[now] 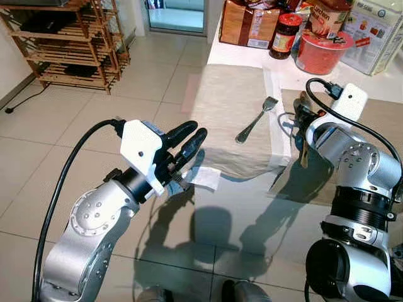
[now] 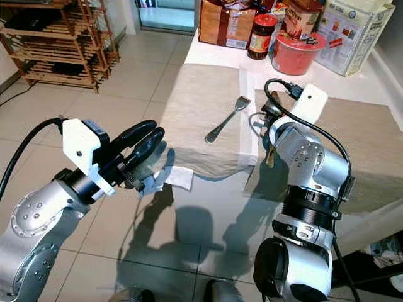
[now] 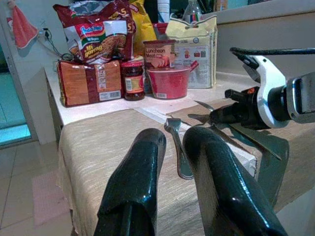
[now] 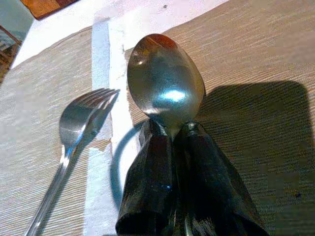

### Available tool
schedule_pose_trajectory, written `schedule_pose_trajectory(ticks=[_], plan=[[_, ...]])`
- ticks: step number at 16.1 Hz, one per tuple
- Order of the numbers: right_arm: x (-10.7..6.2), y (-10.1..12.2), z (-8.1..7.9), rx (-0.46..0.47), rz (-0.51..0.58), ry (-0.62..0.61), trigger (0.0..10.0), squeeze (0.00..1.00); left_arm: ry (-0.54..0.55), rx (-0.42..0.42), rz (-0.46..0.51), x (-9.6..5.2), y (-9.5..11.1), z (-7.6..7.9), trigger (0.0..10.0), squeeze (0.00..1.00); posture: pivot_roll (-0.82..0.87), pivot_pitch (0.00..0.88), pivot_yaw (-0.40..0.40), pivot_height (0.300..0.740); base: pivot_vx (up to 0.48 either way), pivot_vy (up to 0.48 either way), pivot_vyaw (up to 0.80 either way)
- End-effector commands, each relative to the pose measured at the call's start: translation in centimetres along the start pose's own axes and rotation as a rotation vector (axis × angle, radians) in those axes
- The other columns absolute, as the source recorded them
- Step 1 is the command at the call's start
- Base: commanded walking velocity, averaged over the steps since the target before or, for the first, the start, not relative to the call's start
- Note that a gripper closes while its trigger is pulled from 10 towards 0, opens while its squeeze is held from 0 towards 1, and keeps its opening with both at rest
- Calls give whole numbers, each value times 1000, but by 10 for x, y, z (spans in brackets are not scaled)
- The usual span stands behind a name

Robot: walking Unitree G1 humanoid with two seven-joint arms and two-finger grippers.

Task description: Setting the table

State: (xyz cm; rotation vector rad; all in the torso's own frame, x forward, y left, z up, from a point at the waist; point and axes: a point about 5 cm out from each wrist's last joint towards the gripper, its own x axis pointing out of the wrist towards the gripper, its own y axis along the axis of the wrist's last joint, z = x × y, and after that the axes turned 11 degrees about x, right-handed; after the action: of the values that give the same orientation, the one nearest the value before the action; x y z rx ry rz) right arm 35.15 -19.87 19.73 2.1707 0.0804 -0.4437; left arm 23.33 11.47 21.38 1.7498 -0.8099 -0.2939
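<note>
Tiled floor (image 1: 75, 157), a wooden rack (image 1: 69, 44) behind; two beige placemats (image 1: 230, 107) on the white table (image 2: 214, 51). The fork (image 1: 255, 119) lies on one. Right gripper (image 4: 172, 135) pinches a spoon (image 4: 165, 81) — bowl plain at the wrist; left gripper (image 1: 192, 143) seemingly slightly parted, empty.

Spoon (image 4: 165, 81) and fork (image 4: 74, 142): polished metal. Placemat (image 4: 256, 54): matt woven cloth. Right claw (image 4: 174, 129): glossy black.
</note>
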Motion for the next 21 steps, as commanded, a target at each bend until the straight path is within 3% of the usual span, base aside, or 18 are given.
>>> schedule_pose_trajectory(ticks=[1, 2, 3, 4, 5, 7, 8, 10, 12, 16, 19, 21], plan=[[-5, 19, 1, -48, 90, -26, 10000, 0, 16, 5, 0, 0, 0, -3, 10000, 0, -78, 99, 2, 740, 0, 0, 0], [-4, 16, 1, -119, 82, -32, 10000, 0, 13, 5, 0, 1, 0, -2, 10000, 0, -79, 100, 2, 740, 0, 0, 0], [-5, 17, -2, -133, 109, -8, 10000, 0, 11, 1, 0, 0, 0, -2, 10000, 0, -76, 102, 1, 740, 0, 0, 0], [-8, 28, -9, -123, 202, 46, 10000, 0, 10, 0, 0, 0, 0, -1, 10000, 0, -77, 104, 3, 740, 0, 0, 0], [-8, 28, -9, -123, 202, 46, 10000, 0, 10, 0, 0, 0, 0, -1, 10000, 0, -77, 104, 3, 740, 0, 0, 0], [-21, 51, -22, -60, 352, 143, 10000, 0, 12, -1, 0, 0, 0, -2, 10000, 0, -77, 105, 5, 740, 0, 0, 0], [-23, 54, -24, -41, 364, 168, 10000, 0, 12, 0, -1, 0, 0, -2, 10000, 0, -79, 105, 7, 740, 0, 0, 0], [-21, 49, -22, -65, 325, 168, 10000, 0, 12, 1, -2, 0, 0, -2, 10000, 0, -83, 106, 7, 740, 0, 0, 0], [-13, 25, -16, -158, 207, 140, 10000, 0, 7, -1, -2, 1, 0, -1, 10000, 0, -81, 107, 8, 740, 0, 0, 0], [-18, 13, -32, -103, 119, 310, 10000, 0, 3, -1, -9, 0, -1, 0, 10000, 0, -80, 109, 6, 740, 0, 0, 0], [-21, 9, -40, -221, 143, 368, 10000, 0, 3, -1, -8, 1, -1, 0, 10000, 0, -83, 108, 6, 740, 0, 0, 0], [-21, 7, -42, -248, 135, 364, 10000, 0, 3, -1, -8, 1, -1, 0, 10000, 0, -83, 108, 5, 740, 0, 0, 0]])
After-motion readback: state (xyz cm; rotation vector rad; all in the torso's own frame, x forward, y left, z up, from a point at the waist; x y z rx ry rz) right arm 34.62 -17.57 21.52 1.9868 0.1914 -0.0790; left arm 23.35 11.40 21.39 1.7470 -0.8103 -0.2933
